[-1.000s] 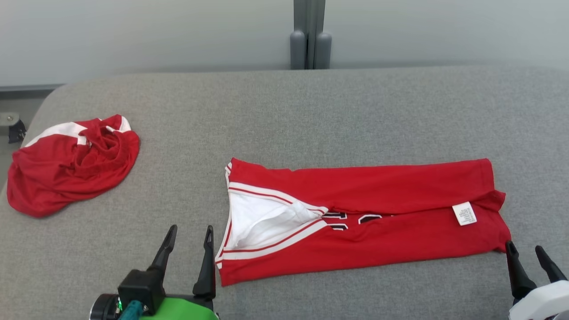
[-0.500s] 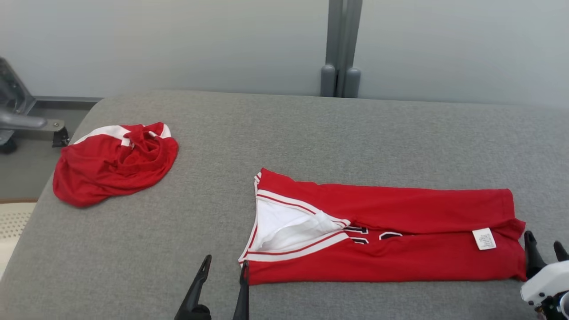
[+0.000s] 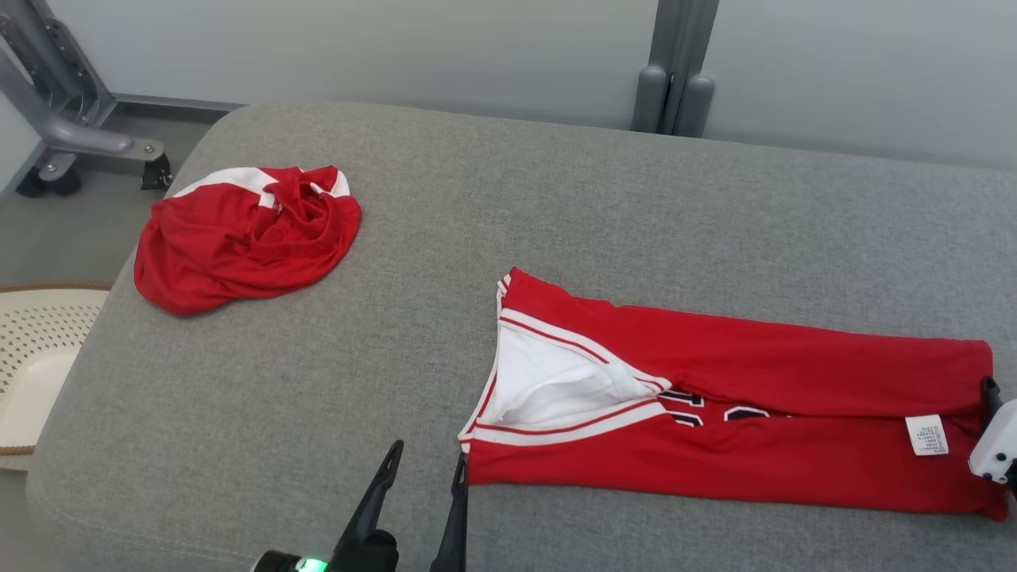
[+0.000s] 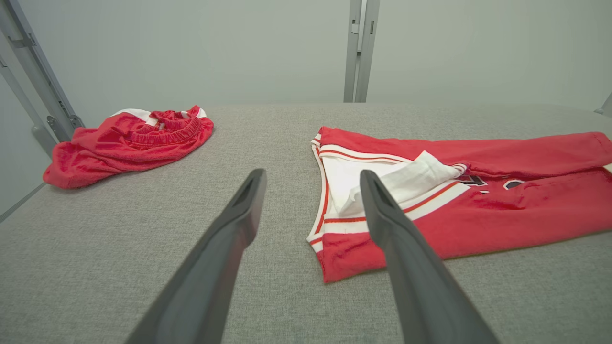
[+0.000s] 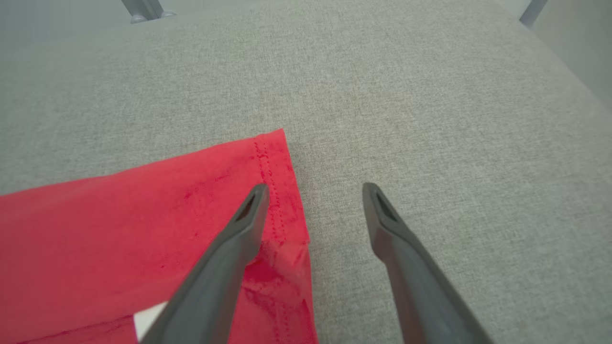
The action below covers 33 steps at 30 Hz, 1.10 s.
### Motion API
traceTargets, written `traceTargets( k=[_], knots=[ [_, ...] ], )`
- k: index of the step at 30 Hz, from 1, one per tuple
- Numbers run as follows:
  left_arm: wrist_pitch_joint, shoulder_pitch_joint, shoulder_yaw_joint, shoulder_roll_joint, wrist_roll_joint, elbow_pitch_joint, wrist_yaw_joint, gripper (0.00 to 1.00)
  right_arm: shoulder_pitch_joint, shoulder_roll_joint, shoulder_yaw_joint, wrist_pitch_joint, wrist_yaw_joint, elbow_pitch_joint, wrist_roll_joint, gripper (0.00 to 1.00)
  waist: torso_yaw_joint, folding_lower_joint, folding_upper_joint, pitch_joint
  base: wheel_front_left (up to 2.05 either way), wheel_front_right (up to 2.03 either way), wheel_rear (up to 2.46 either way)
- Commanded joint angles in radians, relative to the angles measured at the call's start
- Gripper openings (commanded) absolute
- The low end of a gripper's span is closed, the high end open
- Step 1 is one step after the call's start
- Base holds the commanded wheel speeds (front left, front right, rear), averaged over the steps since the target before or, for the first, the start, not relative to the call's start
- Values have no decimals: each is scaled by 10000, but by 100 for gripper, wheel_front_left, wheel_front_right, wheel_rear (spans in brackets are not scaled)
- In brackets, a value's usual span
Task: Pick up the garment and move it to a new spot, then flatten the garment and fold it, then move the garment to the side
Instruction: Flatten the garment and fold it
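Head view is shifting; open left tool (image 3: 427, 454) and open right tool (image 5: 315, 188) are settling at both ends of the folded red-and-white jersey (image 3: 755, 373), likely for moving it sideways.

Lab or test room, by look of it. Bare pale grey wall panels (image 3: 357, 48), grey metal post (image 3: 675, 48) at seam. Large grey cloth-padded bench (image 3: 477, 199) serves as worktop, red garment (image 3: 755, 373) laid on it. Wheeled metal stand (image 3: 71, 135) on plain floor (image 3: 79, 230), perforated cream basket (image 3: 40, 342) beside bench.
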Motion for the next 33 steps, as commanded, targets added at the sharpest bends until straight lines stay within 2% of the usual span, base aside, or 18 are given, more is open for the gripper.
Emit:
traceTargets(
  k=[1,12,24,25,26,27,28,30,31,32,33],
  knots=[
    [-31,-177,118,-74,62,24,-83,100,-120,85,-53,-8,1,161,-137,100,-18,0,-1,174,0,0,0],
    [-32,-122,670,-391,423,132,-509,100,72,532,-253,-424,1,105,-294,100,-665,0,-1,592,0,0,0],
    [-32,-291,899,-642,694,324,-837,100,391,1114,426,-232,6,-235,380,100,-668,0,-1,819,0,0,0],
    [-32,-309,916,-667,708,341,-853,100,419,1151,531,-206,7,-242,422,76,-647,0,-1,824,0,0,0],
    [-32,-320,930,-684,731,358,-874,100,445,1187,622,-167,20,-243,460,58,-627,0,-1,823,0,0,0],
    [-32,-325,936,-699,738,373,-888,100,469,1202,679,-166,20,-245,461,50,-611,0,-1,816,0,0,0],
    [-32,-320,945,-719,724,398,-922,100,508,1199,731,-164,18,-225,456,48,-590,0,-1,801,0,0,0],
    [-32,-290,973,-751,709,451,-961,100,565,1179,792,-116,17,-158,458,33,-563,0,-1,767,0,0,0],
    [-32,-281,980,-766,710,473,-971,100,585,1166,799,-114,17,-137,482,21,-557,0,-1,752,0,0,0],
    [-32,-272,997,-785,713,506,-991,100,620,1139,824,-113,13,-120,498,0,-554,0,-1,734,0,0,0],
    [-32,-267,1012,-796,718,527,-998,100,647,1088,836,-103,10,-106,503,0,-558,0,-1,724,0,0,0]
  ],
)
